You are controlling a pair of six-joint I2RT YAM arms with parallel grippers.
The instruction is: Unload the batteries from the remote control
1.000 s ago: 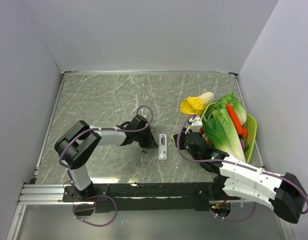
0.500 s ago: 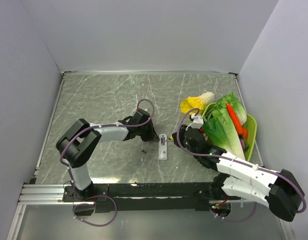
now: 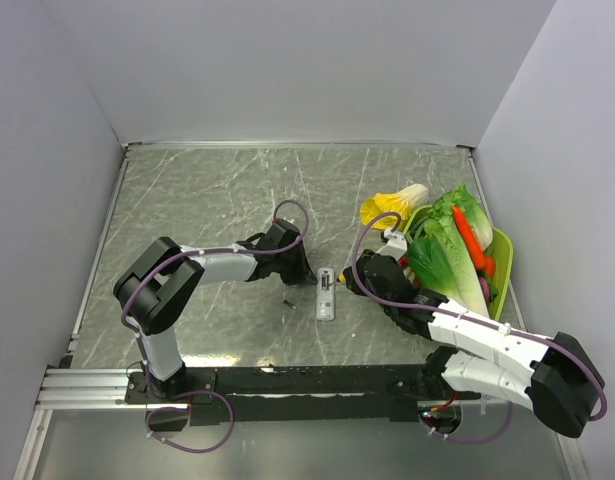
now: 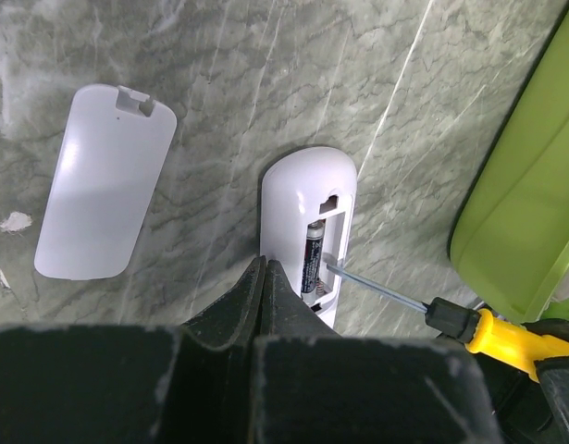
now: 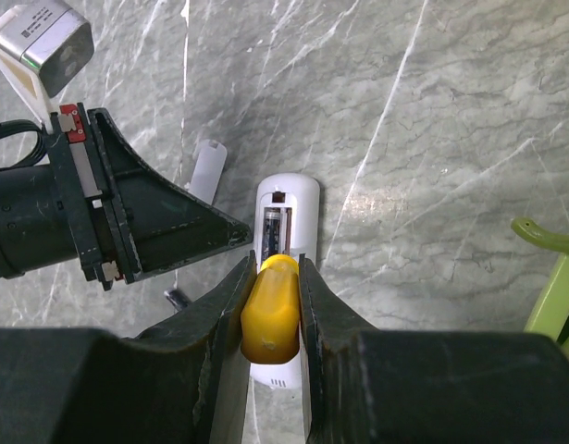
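Observation:
The white remote control [image 3: 326, 294] lies open side up between my grippers. One dark battery [image 4: 314, 256] sits in its recess, also seen in the right wrist view [image 5: 271, 226]. A second battery [image 3: 287, 301] lies loose on the table left of the remote, and shows in the right wrist view [image 5: 173, 297]. My left gripper [image 4: 265, 265] is shut and empty, its tips at the remote's left edge. My right gripper [image 5: 275, 268] is shut on a yellow-handled screwdriver [image 5: 271, 310]. The screwdriver's metal tip [image 4: 332, 267] reaches into the recess beside the battery.
The remote's flat white cover [image 4: 104, 194] lies left of the remote. A green tray [image 3: 503, 262] of toy vegetables stands at the right, with a yellow-white cabbage [image 3: 392, 206] beside it. Grey walls surround the marbled table.
My left gripper moved a little along the remote's edge. My right gripper turned a little, keeping the screwdriver at the remote.

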